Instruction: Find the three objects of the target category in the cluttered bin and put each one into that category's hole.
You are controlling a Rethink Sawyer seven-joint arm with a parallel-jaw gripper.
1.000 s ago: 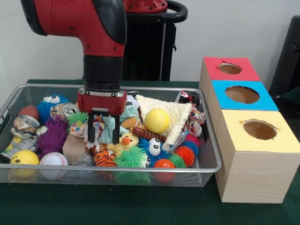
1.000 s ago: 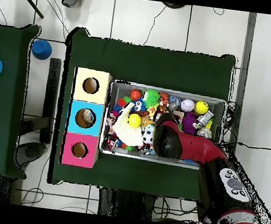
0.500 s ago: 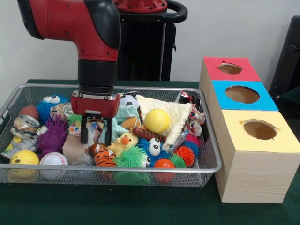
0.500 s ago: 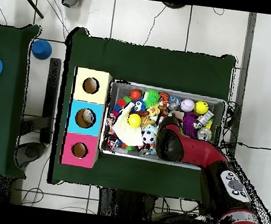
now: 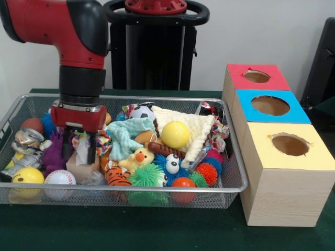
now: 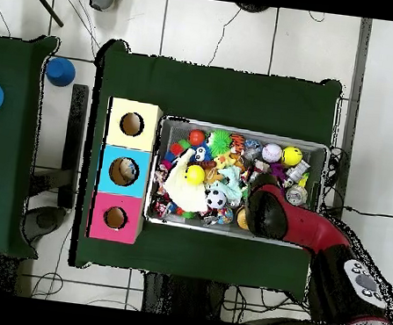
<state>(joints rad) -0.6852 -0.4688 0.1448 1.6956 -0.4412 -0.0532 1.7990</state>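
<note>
Clutter hides most of what matters: from across the table only slivers of clear bluish plastic show in the bin [image 5: 230,185], one scrap [image 5: 94,179] low at the front between the baseball [image 5: 59,178] and the tiger-striped toy [image 5: 116,176], another sliver [image 5: 199,157] beside the cream knitted cloth [image 5: 194,130]. I can count two such glimpses for certain, no third. From overhead the red arm [image 6: 275,216] covers its own gripper and the toys beneath it.

In the front view the gripper [image 5: 78,151] hangs at the left part of the bin, its two black fingers [image 5: 66,149] parted, a pale crumpled thing between them above a tan block [image 5: 82,167]. Whether they pinch it I cannot tell. The front scrap of plastic lies just below and to the right of the jaws, apart from them.

Three wooden boxes stand in a row just beside the bin, faced red, blue and yellow. The blue one's hole [image 5: 270,105] is the middle one; overhead, something pale shows inside it.
</note>
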